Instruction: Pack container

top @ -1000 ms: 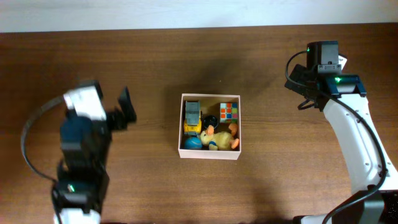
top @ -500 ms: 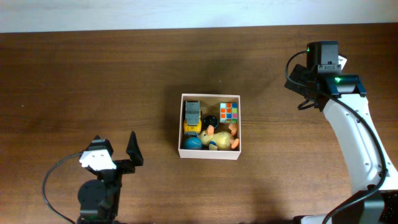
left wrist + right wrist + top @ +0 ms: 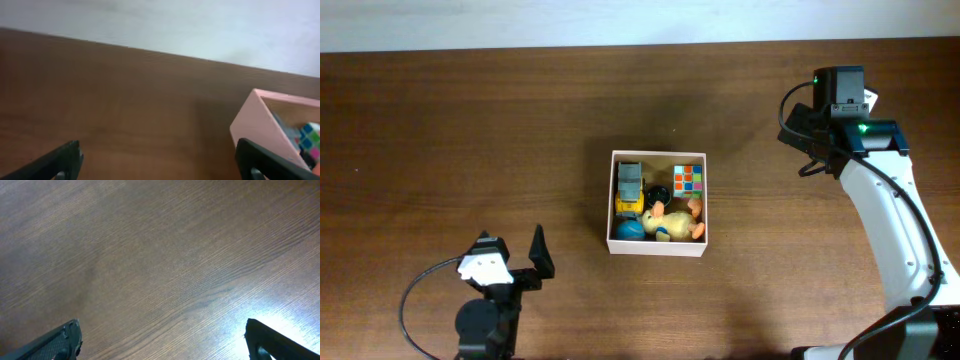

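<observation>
The container [image 3: 657, 249] is a square pink-walled box with a tan inside at the table's middle. In it lie a grey and yellow truck [image 3: 629, 187], a colour cube [image 3: 688, 180], a yellow duck [image 3: 672, 224] and a blue ball [image 3: 628, 229]. My left gripper [image 3: 510, 260] is open and empty near the front left edge, well left of the box. In the left wrist view its fingers [image 3: 160, 165] frame bare wood, with the container's corner [image 3: 257, 120] at the right. My right gripper [image 3: 162, 342] is open and empty over bare wood; its arm [image 3: 840, 95] is at the far right.
The brown wooden table [image 3: 470, 120] spreads round the box on all sides. A pale wall runs along the far edge [image 3: 620, 20]. A black cable [image 3: 420, 295] loops beside the left arm.
My left arm has pulled back from the table's left middle toward the front edge, its gripper staying open. The right arm and the box have not moved.
</observation>
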You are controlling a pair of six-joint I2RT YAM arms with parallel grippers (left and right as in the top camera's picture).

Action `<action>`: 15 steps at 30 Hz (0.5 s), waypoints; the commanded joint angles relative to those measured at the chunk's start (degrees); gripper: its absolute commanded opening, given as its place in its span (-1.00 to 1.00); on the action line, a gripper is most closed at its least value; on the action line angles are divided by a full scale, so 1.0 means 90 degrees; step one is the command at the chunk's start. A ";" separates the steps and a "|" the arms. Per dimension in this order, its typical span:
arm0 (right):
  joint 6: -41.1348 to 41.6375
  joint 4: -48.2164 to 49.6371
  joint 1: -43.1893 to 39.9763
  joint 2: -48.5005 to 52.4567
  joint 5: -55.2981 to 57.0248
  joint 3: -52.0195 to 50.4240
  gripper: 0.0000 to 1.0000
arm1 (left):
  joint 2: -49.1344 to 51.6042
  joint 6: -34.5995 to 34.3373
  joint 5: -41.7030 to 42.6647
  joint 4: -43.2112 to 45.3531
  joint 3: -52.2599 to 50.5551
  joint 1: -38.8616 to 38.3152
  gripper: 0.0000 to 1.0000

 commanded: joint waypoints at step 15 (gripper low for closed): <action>0.0073 0.0002 -0.0019 0.0019 0.0010 0.0044 0.97 | -0.0544 0.0109 0.0073 -0.0022 -0.0061 0.0032 0.99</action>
